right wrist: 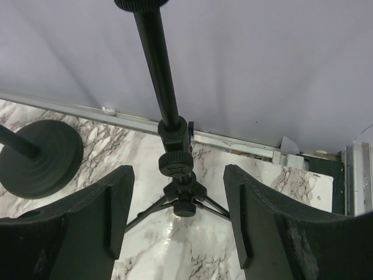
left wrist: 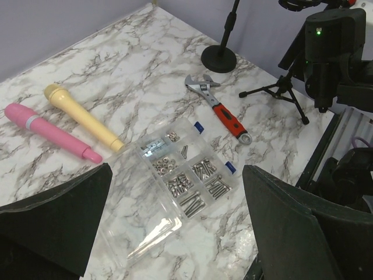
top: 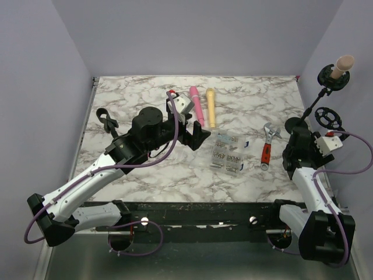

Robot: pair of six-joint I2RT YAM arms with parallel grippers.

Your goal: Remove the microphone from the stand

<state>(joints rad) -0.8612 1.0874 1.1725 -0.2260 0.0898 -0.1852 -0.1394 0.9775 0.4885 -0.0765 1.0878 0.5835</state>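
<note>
Right wrist view: the right fingers (right wrist: 113,216) stand part open astride the tripod stand (right wrist: 173,137), gripping nothing; in the left wrist view the left fingers (left wrist: 291,221), spread wide, hang empty over the desk (left wrist: 134,87).

— Found what in the middle of the top view?
— Found the parts box (top: 228,151) on the table (top: 186,175), with the wrench (top: 267,146) just to its right.
— And above the box?
— Saw two more lying side by side toward the upper centre: the left loose microphone (top: 197,105) just beside the right loose microphone (top: 211,107), up and left of the box.
— Far left?
— Spotted a clip (top: 106,121) near the table's left edge, well apart from the rest.
— Right side?
— Saw the round-base stand (top: 294,124) right of the wrench, reaching toward the upper right corner, with the mounted microphone (top: 342,63) on top. Found the tripod stand (right wrist: 164,99) right of that base in the right wrist view.
</note>
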